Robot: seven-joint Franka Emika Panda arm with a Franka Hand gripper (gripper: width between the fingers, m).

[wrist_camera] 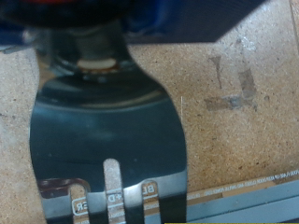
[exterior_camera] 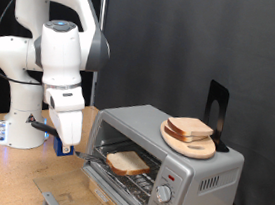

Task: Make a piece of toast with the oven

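Note:
The silver-grey oven stands on the wooden table at the exterior view's right. Its glass door is folded down open. A piece of toast, pale with a tan crust, lies flat on the wire rack inside. My gripper hangs low just off the oven's left side, near the open door's edge, and a black-handled utensil is held between its fingers. In the wrist view a blurred dark forked shape fills the middle over the tabletop, and the toast is out of view there.
A round wooden plate with two more bread slices sits on top of the oven, beside a black upright stand. Two knobs are on the oven front. The robot base is at the left. A grey edge shows in the wrist view.

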